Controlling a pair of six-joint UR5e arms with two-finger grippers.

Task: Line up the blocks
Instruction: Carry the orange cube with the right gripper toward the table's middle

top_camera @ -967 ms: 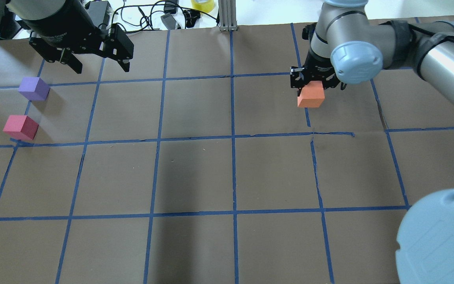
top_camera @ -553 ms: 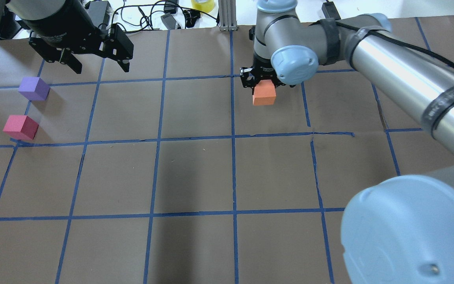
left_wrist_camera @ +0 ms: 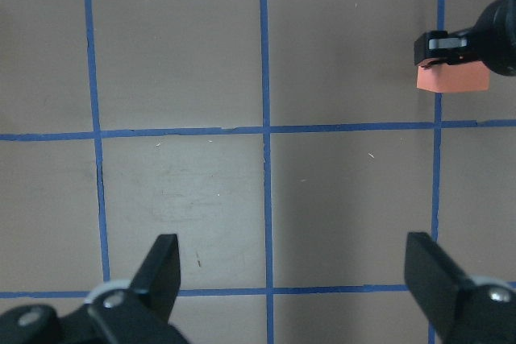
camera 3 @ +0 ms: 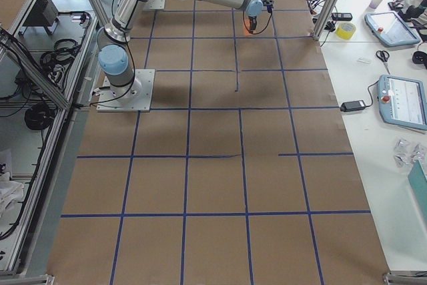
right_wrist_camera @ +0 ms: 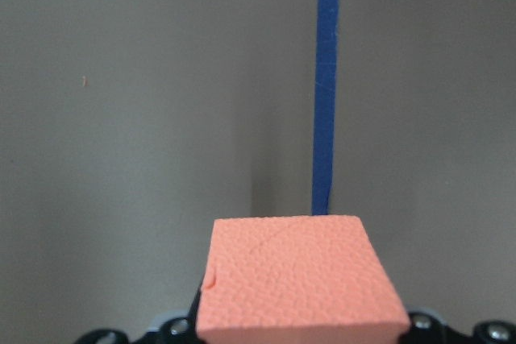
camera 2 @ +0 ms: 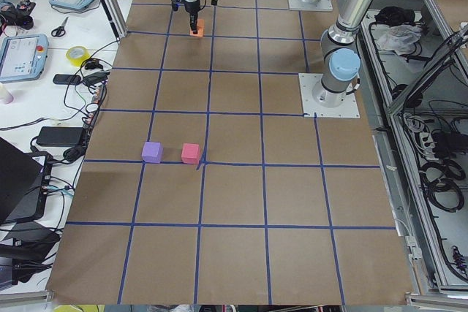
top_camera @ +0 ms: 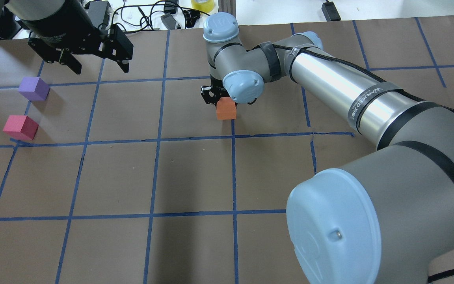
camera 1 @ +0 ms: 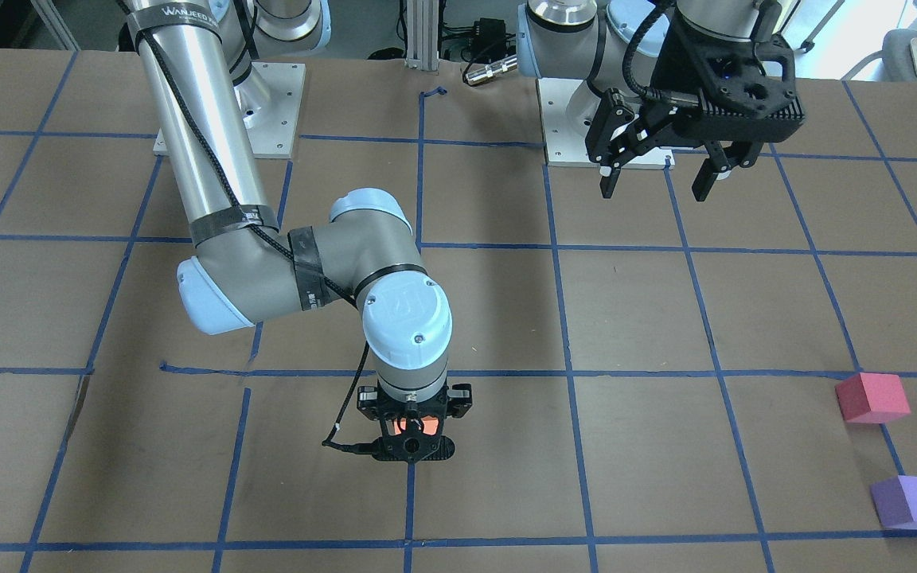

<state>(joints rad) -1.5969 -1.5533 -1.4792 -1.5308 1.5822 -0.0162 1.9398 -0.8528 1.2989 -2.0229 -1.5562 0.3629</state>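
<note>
My right gripper is shut on the orange block and holds it above the table near the middle blue line; the block also shows in the right wrist view, the left wrist view and, mostly hidden, the front view. The purple block and the pinkish-red block rest on the table at the far left, a short gap between them; they also show in the front view. My left gripper is open and empty, raised behind the purple block.
Brown paper with a blue tape grid covers the table. Cables, a tape roll and small devices lie past the far edge. The right arm's long link stretches across the right half.
My right gripper has carried the orange block leftward, from the right half to the middle line. The left arm and the purple and pinkish-red blocks have not moved.
</note>
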